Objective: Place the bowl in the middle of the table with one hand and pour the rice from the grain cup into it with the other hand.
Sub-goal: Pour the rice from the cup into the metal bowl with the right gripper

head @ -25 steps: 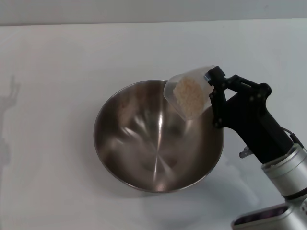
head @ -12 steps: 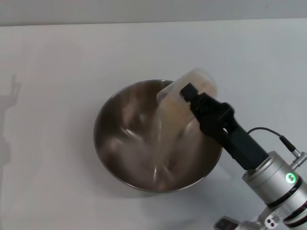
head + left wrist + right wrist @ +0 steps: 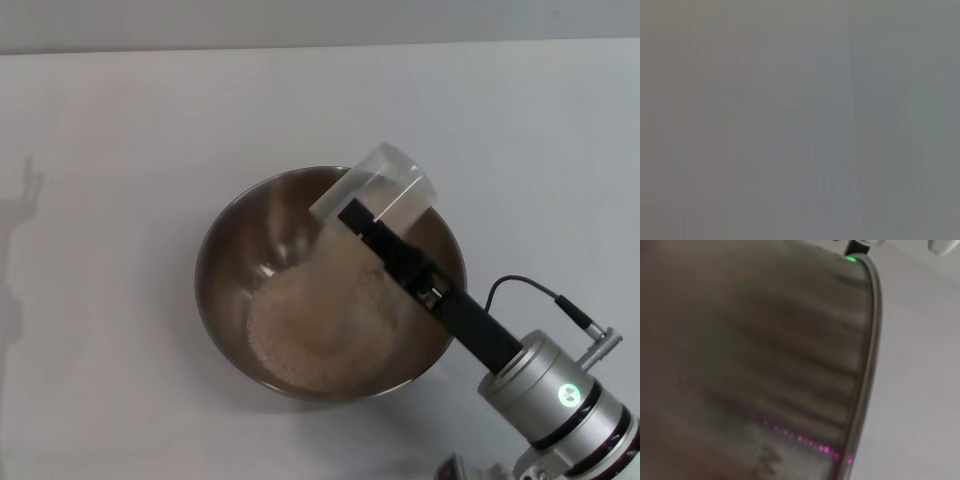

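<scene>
1. Nearest in the head view, the right arm's silver wrist barrel with a green light is seen at the lower right, its black forearm part reaching up and left over the bowl.
2. The right gripper (image 3: 372,222) is seen closed on the grain cup (image 3: 380,190); one black finger is laid along the cup's near wall, the other is hidden behind it.
3. The grain cup is held tipped steeply, mouth turned down and toward the left, above the bowl's far-right rim. It is seen through as clear; some grains can still be made out inside it.
4. The bowl (image 3: 225,260) is set upright on the table (image 3: 120,150), roughly at the middle of the visible tabletop.
5. The rice (image 3: 315,320) is heaped in the bowl's bottom, with a pale stream of grains falling from the cup's mouth to the heap.
6. In the right wrist view, the bowl's rim (image 3: 866,365) is seen as a curved metal edge with the brushed inner wall beside it and white table beyond; a green light and pink dots are reflected in the metal.
7. The left gripper is not seen in any view; only a plain grey surface is shown by the left wrist view.
8. Farthest off, the table's back edge is met by a grey wall.
</scene>
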